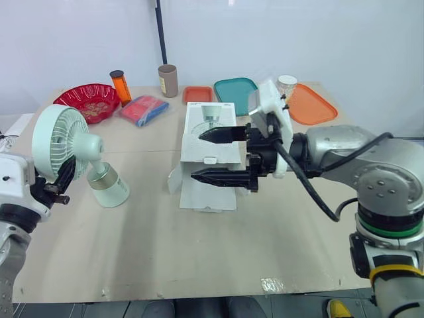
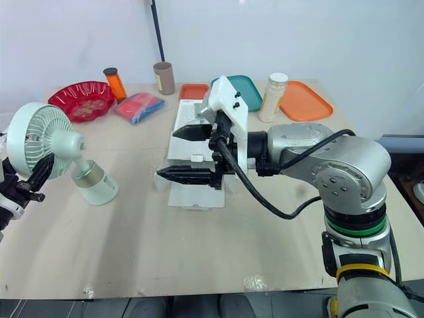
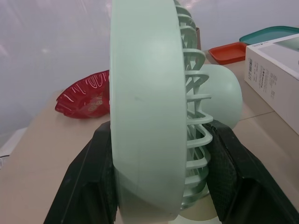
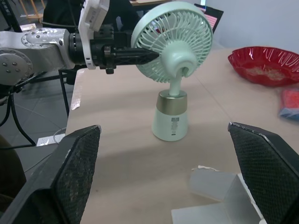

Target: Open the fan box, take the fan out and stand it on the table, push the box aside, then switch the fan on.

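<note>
**Fan out of box, left pincer on fan head**

Fan: mint green, on the left part of the surface, well apart from the fan box. The round base with its gold band rests on the surface. The head is upright on its neck, facing the left edge.

Left pincer: clamped on the rim of the fan head, one black finger against the smooth face and the other against the ribbed grille. Both fingers touch the head.

Fan box: white, lying flat at the centre of the surface, long side running near to far. A flap stands open at its near-left corner. A fan is printed on the top face.

Right pincer: spread wide and holding nothing. It hangs over the box with its fingertips pointing left, toward the fan. The fingers do not touch the box top.

Far edge of the surface, left to right:
- red bowl
- orange bottle with a dark cap
- red-and-blue packet, just near of the bottle
- brown tube
- small red-orange tray
- teal tray
- white jar
- orange tray
</note>
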Controlling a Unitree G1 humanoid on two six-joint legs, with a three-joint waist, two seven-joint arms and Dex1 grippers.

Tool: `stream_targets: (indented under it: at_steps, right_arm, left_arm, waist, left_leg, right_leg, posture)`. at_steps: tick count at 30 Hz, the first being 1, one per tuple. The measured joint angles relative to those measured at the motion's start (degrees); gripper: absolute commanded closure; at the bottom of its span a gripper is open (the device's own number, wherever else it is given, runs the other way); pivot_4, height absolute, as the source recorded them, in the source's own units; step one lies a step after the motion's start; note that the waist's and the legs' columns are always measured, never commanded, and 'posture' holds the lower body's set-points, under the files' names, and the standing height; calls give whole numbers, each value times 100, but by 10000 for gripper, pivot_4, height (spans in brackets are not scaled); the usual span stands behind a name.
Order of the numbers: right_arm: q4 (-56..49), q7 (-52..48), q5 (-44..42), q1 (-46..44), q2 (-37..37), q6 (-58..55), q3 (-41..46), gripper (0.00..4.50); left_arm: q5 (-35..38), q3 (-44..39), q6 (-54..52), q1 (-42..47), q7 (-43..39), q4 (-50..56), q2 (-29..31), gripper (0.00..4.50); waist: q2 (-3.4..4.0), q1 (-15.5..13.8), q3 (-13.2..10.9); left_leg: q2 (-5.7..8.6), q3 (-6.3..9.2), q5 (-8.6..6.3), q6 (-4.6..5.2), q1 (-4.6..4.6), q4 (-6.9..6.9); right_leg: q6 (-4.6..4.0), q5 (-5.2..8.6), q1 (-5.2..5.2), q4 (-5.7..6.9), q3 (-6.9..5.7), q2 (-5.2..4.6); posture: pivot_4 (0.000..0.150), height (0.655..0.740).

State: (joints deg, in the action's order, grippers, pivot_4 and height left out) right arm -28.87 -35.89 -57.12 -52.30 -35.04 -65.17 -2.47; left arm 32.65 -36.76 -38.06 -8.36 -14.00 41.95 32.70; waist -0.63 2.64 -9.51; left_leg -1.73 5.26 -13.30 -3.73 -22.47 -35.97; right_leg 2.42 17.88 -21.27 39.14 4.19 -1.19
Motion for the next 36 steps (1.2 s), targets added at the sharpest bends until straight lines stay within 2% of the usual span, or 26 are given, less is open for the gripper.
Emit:
stream_targets:
  at_steps: [14,15,16,18,20,36]
  right_arm:
    - [224,592,-203,-50,373,-178,45,0]
    - [224,599,-205,-49,375,-178,44,0]
    - [224,601,-216,-50,380,-177,44,0]
    - [220,593,-222,-49,378,-177,45,0]
    - [220,581,-228,-49,370,-177,45,0]
    - [217,500,-229,-49,366,-176,45,0]
  left_arm:
    - [507,-281,-322,178,93,-216,37,25600]
    - [520,-291,-325,178,93,-219,39,17601]
    - [538,-285,-380,149,84,-258,79,15172]
    - [533,-176,-538,30,69,-440,126,7109]
    - [533,-98,-624,-29,69,-611,79,445]
    - [682,-161,-625,-132,94,-489,6,445]
  waist:
    - [3,7,2]
    - [3,7,2]
    - [4,7,2]
    - [2,19,-2]
    - [-32,14,-22]
    - [-49,8,-26]
  left_leg:
    - [1,-1,0,0,4,7]
    - [1,-1,0,0,4,7]
    - [1,-1,0,0,4,9]
    - [1,-5,0,0,1,14]
    - [-3,0,0,-1,-9,16]
    - [2,2,-2,-7,-19,18]
  right_leg:
    - [2,3,0,-1,4,0]
    - [2,3,-1,-1,4,0]
    - [2,3,-1,-1,4,0]
    - [2,3,-10,-1,8,1]
    - [-1,5,-18,-2,4,5]
    - [4,8,-21,-12,1,-5]
  posture:
    - [1500,7400]
    - [1500,7400]
    - [1500,7400]
    - [1500,7400]
    - [1500,7400]
    - [1500,7400]
